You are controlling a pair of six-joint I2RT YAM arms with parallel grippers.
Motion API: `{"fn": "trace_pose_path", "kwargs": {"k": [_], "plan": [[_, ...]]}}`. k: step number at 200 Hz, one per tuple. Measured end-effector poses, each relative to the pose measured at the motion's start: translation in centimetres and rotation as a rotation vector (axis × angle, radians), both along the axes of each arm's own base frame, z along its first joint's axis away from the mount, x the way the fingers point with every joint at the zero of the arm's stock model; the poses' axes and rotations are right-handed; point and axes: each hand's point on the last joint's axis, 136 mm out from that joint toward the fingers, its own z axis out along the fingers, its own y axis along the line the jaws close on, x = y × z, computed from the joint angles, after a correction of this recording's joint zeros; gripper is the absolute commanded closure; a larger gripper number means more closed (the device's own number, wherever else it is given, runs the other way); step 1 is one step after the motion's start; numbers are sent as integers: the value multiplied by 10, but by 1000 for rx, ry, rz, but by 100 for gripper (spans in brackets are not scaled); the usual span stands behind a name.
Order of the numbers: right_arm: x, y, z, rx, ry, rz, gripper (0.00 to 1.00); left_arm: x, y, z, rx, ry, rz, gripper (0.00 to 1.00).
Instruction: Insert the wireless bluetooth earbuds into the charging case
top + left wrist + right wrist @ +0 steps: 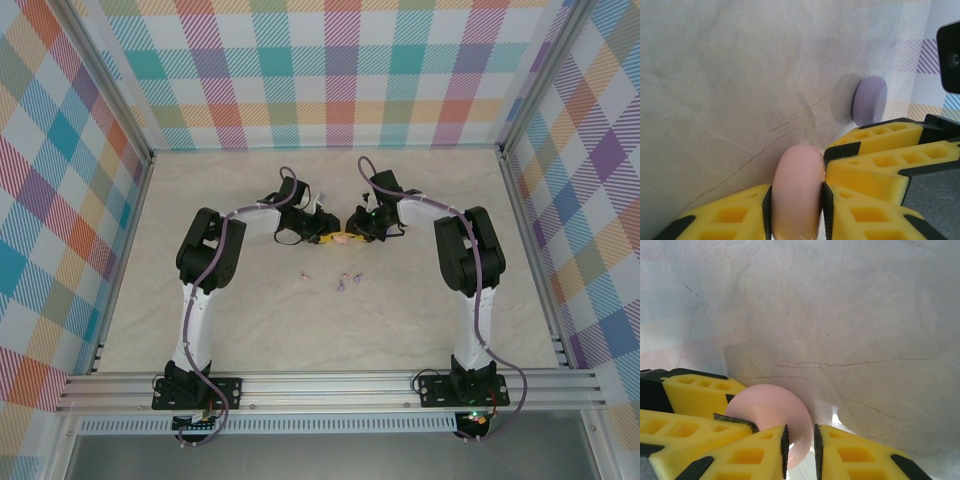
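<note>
two hands, one pink case, at mid-table

both arms reach inward over the pale marbled table (250,320) and meet near its centre, fingertips almost nose to nose. the left hand (796,205) is pressed shut on the pink case (770,405), a rounded disc, with one yellow finger on each flat face, so that the case shows edge-on to the left wrist camera. the right hand (800,442) comes in from the opposite side and holds its own two yellow fingers part open at the rim of the same case. seen from its wrist, the case shows more of its broad side, and the left hand's fingers crowd in beside it. whether the case rests on the table or hangs just above it, i cannot tell.

the earbuds (340,284) are tiny loose pieces lying on the table nearer the arm bases than the hands. they sit well apart from the case, a pale pink one off to the left and lilac ones clustered to the right.

a lilac disc (870,100) sits just past the right hand's fingers in the left wrist view, casting a soft shadow and touched by neither hand. pastel checked walls (330,70) close in the table on three sides.
</note>
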Motion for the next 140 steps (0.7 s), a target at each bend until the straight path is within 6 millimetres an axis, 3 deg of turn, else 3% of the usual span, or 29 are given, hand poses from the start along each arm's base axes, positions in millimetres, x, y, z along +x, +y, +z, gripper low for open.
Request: {"fn": "trace_pose_path", "kwargs": {"k": [47,78,106,140], "plan": [[-4,-7,-1,8,-7,-12,69,1,0,2,3,-11,2,77],[-21,-22,2,5,5,-19,60,-1,6,6,30,-31,9,72],[-23,-31,39,60,-85,14,53,-3,13,24,28,-73,13,69],[-20,-46,95,190,-242,61,51,0,20,67,-15,-179,1,71]]}}
